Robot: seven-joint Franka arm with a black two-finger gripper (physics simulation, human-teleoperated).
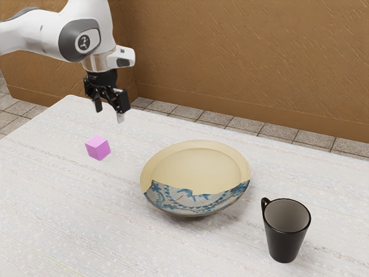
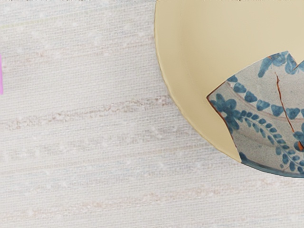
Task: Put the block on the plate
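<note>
In the exterior view my gripper (image 1: pixel 109 112) hangs well above the table, its two fingers apart with nothing between them, so it is open. Below it rests the pink block (image 1: pixel 98 148), on the tabletop and apart from the plate. The plate (image 1: pixel 196 167), cream with a blue-patterned section, lies farther toward the exterior view's right. From the wrist camera, a thin strip of the block (image 2: pixel 1 76) appears at the picture's edge, along with part of the plate (image 2: pixel 190 71).
A black mug (image 1: pixel 285 231) stands upright to the right of the plate, near the exterior view's lower right. The white table (image 1: pixel 69 219) carries all of these, and a brown wall (image 1: pixel 248 57) rises behind it.
</note>
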